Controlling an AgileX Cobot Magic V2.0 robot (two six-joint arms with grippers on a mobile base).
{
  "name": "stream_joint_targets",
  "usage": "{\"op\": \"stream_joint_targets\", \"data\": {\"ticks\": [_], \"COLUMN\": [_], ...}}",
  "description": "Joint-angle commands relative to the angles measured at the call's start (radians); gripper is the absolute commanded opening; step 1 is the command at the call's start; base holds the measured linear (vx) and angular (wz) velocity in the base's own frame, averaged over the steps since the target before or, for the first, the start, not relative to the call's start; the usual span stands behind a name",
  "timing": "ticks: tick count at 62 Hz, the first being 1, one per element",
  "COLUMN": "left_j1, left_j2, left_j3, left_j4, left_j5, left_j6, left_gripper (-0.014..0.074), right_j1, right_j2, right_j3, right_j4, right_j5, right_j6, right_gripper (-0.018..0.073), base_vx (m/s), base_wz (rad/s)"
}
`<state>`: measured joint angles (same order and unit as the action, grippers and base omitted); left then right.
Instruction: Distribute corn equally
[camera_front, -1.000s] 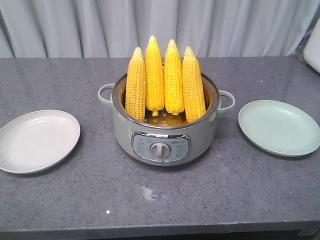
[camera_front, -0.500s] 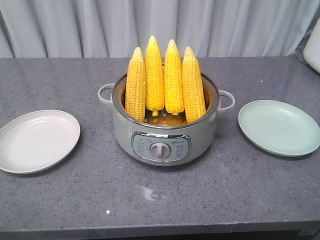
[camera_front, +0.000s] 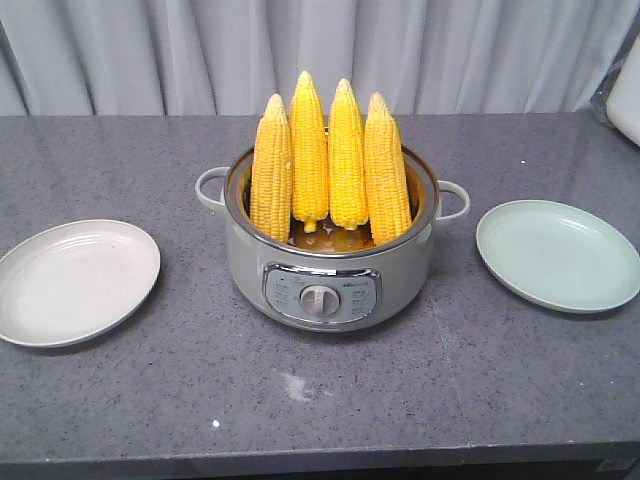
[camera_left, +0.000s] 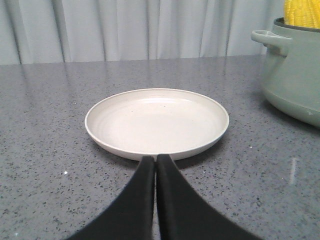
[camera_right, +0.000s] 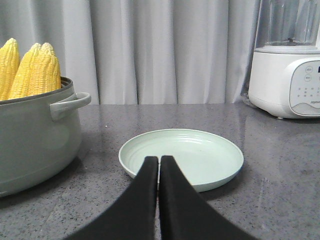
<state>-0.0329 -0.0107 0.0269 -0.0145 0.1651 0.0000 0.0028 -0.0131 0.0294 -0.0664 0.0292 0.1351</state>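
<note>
Left gripper (camera_left: 156, 161): nearest thing in my left wrist view. The two black fingers lie pressed together along their length, so I read it as closed on itself, with the tips pointing at the near rim of the cream plate.
Right gripper (camera_right: 159, 159): nearest thing in my right wrist view. Its fingers also meet tip to tip, closed and holding no object, aimed at the near rim of the green plate.
Countertop (camera_front: 320, 410): grey speckled stone that carries everything. There is a pale smudge on it in front of the cooker.
Cream plate (camera_front: 75, 282): round and shallow, lying flat at the left of the front view, well apart from the cooker.
Green plate (camera_front: 556, 256): round and shallow, pale mint, lying flat at the right of the front view, near the cooker's right handle but not touching it.
Cooker (camera_front: 330, 270): sage-green electric pot between the two plates. It has a loop handle on each side and a control panel with a round dial (camera_front: 319, 300) facing my front camera.
Corn (camera_front: 330, 160): four yellow cobs, all inside the cooker. They stand upright side by side with pointed tips up and stem ends down in the pot, and most of their length rises above the rim.
Blender base (camera_right: 287, 75): white appliance with a clear jar on top, on the countertop beyond the green plate.
Curtain (camera_front: 300, 50): pale grey pleated fabric behind the far edge of the countertop.
</note>
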Motion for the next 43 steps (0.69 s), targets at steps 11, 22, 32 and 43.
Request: {"op": "stream_joint_targets", "data": {"ticks": [11,22,32,43], "left_j1": [0.001,0.001,0.001,0.001], "left_j2": [-0.016,-0.016,-0.016,-0.016], "left_j3": [0.001,0.001,0.001,-0.004], "left_j4": [0.007,0.006,-0.059,-0.324], "left_j5": [-0.07,-0.07,-0.074,-0.079], "left_j6": [0.01,0.01,-0.042,-0.26], "left_gripper": [-0.0007,-0.0007,-0.0007,-0.0007], "right_j1": [-0.004,-0.004,-0.004,-0.004], "right_j2": [-0.006,-0.006,-0.006,-0.006], "right_j3": [0.008,0.008,0.008,0.008], "right_j4": [-0.012,-0.012,0.076,0.418], "right_j5": [-0.075,-0.075,-0.11,-0.12], "right_j6": [-0.008,-0.008,0.071,0.385], "right_gripper": [-0.0001,-0.0001,-0.0001,-0.0001], "base_vx": [0.0,0.0,0.0,0.0], "base_wz": [0.0,0.0,0.0,0.0]}}
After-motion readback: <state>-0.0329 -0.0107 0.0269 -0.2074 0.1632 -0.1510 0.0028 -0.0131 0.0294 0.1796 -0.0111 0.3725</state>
